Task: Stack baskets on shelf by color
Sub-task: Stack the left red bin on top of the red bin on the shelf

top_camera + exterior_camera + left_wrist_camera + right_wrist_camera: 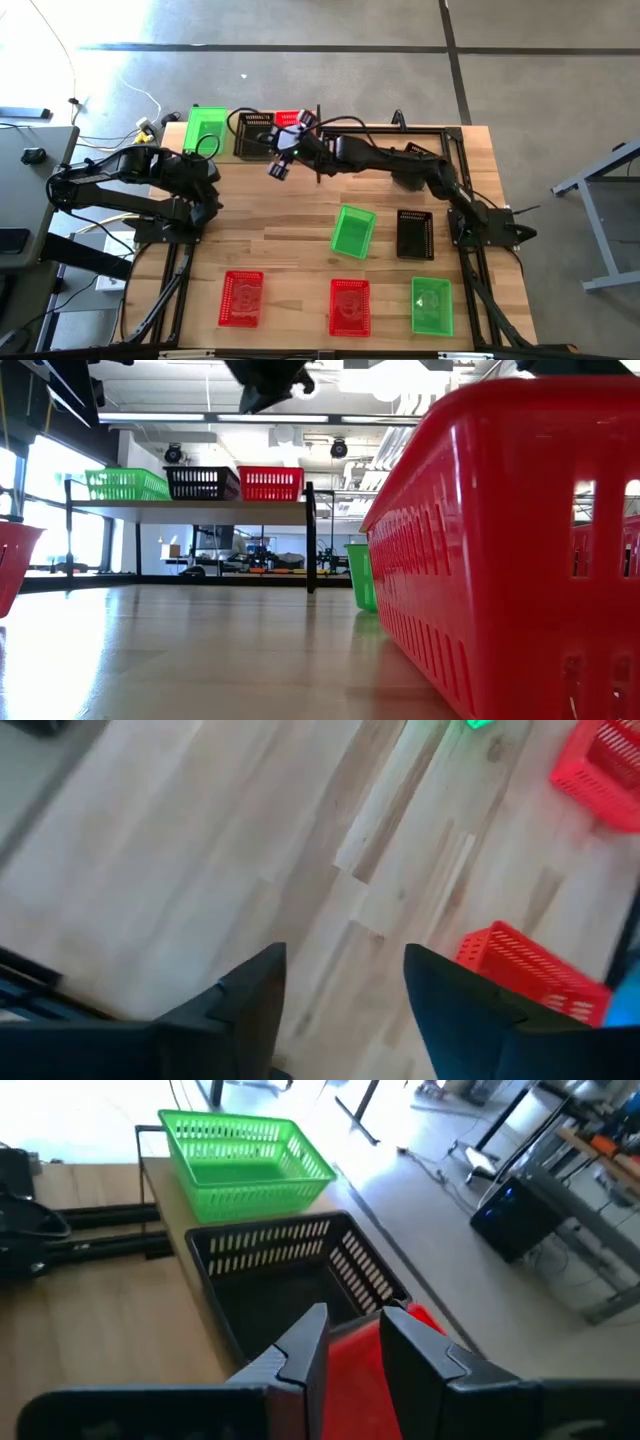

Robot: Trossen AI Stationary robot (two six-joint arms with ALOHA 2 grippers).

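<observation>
On the shelf [200,510] at the table's far edge, a green basket [207,128], a black basket [253,135] and a red basket [290,122] stand in a row on their bottoms. My right gripper [355,1320] hovers above the red basket [350,1370], clear of it, and points along the row toward the table's left. It is open by a narrow gap and holds nothing. In the low view it [268,395] shows well above the shelf. My left gripper [345,965] is open over bare table at the left [205,205].
Loose baskets stand on the tabletop: green [352,230] and black [414,234] at mid-right, and red [241,297], red [349,306] and green [432,305] along the near edge. The near red one [500,560] fills the right of the low view. Black frame rails run along both sides.
</observation>
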